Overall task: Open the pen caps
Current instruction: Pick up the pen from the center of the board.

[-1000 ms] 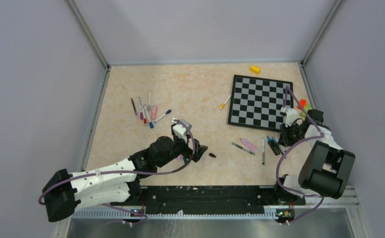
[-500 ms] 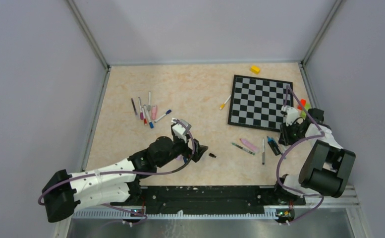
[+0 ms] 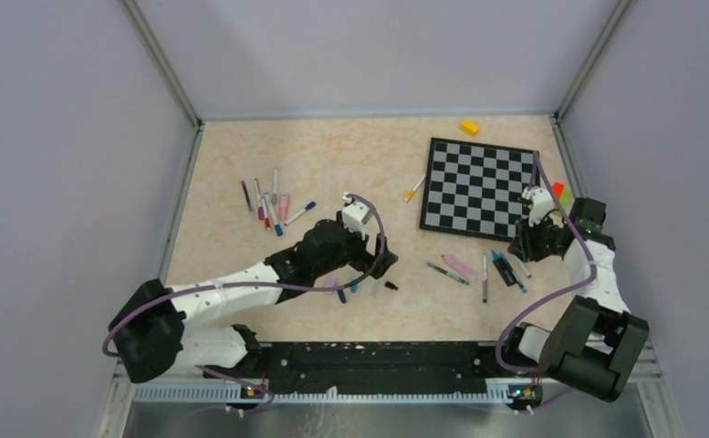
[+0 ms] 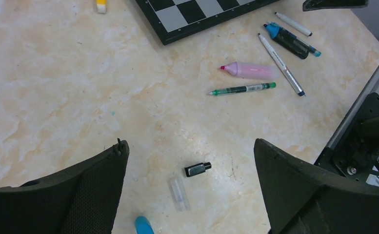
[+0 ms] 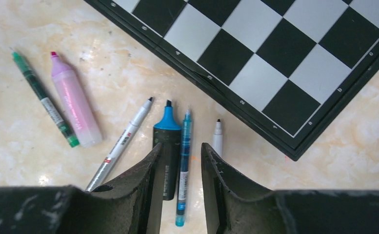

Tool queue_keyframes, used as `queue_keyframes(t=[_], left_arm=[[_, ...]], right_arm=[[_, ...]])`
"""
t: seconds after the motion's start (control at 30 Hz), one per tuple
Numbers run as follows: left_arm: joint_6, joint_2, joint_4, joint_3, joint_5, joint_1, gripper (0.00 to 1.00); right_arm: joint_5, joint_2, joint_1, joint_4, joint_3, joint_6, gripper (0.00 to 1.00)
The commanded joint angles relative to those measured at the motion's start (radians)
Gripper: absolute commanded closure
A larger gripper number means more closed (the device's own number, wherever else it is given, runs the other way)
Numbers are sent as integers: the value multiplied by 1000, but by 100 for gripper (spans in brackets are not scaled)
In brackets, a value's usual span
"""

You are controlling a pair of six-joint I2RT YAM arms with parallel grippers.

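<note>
Loose caps on the counter at 6 o'clock: black cap, clear cap, blue cap, under wide-apart left claw. Right claw a little apart over teal pen, gripping nothing. Lift straight up, slowly, to avoid dragging it.

Small white rank and file marks run along the chessboard frame; one near the corner looks like "1", the rest too tiny to be sure. Print on the silver pen barrel, green pen label and black highlighter: unreadable. Teal pen label: unreadable too.
</note>
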Motion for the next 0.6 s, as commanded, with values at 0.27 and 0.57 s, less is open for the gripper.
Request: queue_keyframes(t=[0.27,0.57], left_arm=[[52,422,-73,371,129,171,1],[198,826,-378,883,-60,176,12]], right_arm=[[-196,-100,-6,-119,60,-71,68],[-222,-148,-7,-147,64,-85,68]])
